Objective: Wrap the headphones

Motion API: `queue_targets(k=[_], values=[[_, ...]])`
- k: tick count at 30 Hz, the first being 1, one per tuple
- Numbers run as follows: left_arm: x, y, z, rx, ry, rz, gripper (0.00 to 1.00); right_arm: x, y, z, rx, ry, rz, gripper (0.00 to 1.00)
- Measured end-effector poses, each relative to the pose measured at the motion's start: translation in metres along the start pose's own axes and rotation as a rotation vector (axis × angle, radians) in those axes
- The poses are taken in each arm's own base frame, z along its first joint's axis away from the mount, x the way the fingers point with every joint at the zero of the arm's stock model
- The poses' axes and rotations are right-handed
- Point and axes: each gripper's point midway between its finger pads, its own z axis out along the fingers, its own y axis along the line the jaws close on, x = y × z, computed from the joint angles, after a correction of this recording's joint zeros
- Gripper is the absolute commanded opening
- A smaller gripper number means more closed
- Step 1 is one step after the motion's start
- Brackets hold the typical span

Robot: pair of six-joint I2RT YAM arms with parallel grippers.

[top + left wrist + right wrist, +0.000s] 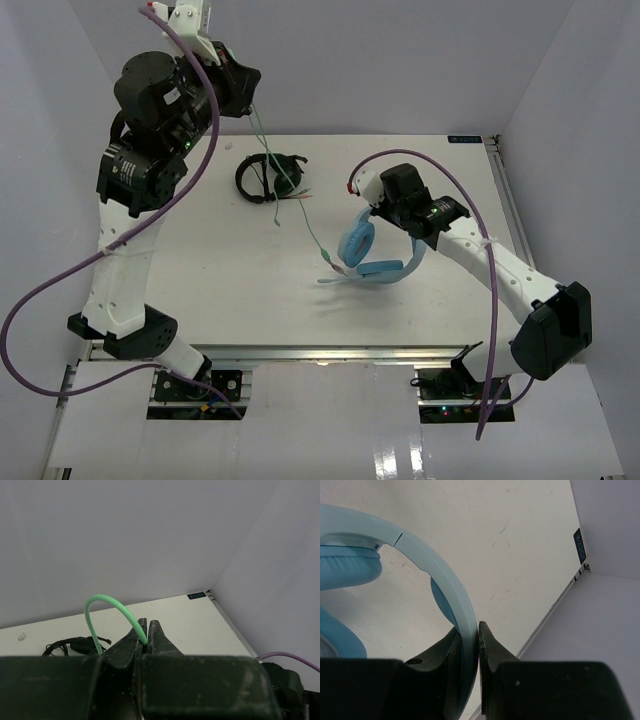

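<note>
The light blue headphones [365, 250] hang a little above the table right of centre. My right gripper [401, 208] is shut on their wide band [447, 587], and both ear cups show at the left of the right wrist view. The thin green cable [288, 195] runs from the headphones up and left to my left gripper [243, 92], raised high at the back left. In the left wrist view the cable [107, 602] arcs up out of the shut left gripper [148, 630].
Small black headphones [268, 177] lie on the table at the back centre, under the stretched cable; they also show in the left wrist view [75, 645]. White walls enclose the table on three sides. The table's right edge rail [505, 200] runs near the right arm.
</note>
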Motion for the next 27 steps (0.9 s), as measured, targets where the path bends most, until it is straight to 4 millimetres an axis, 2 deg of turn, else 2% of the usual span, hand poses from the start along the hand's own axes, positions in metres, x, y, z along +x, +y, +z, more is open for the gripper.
queue_targets(k=[4,7,10,13,16,22,24,27], values=[[-0.015,-0.011,-0.016,0.051,-0.032,-0.024,0.0,-0.006,-0.004,0.003,0.046,0.017,-0.017,0.08],[-0.021,-0.021,-0.026,0.1,-0.042,-0.047,0.0,-0.013,-0.012,0.011,0.098,0.03,-0.012,0.08],[-0.025,-0.029,-0.039,0.141,-0.044,-0.067,0.0,-0.016,-0.021,0.023,0.144,0.054,0.04,0.08],[-0.026,-0.034,-0.062,0.171,-0.037,-0.085,0.0,-0.016,-0.033,0.032,0.183,0.067,0.128,0.08],[-0.022,-0.038,-0.092,0.205,-0.02,-0.109,0.0,-0.016,-0.05,0.034,0.214,0.057,0.256,0.08],[-0.009,-0.056,-0.144,0.325,0.008,-0.167,0.0,-0.024,-0.1,0.029,0.258,-0.013,0.581,0.08],[-0.003,-0.065,-0.151,0.377,0.035,-0.19,0.0,-0.025,-0.113,0.027,0.263,-0.045,0.676,0.08],[0.011,-0.082,-0.152,0.481,0.1,-0.227,0.0,-0.022,-0.125,0.028,0.237,-0.079,0.809,0.08]])
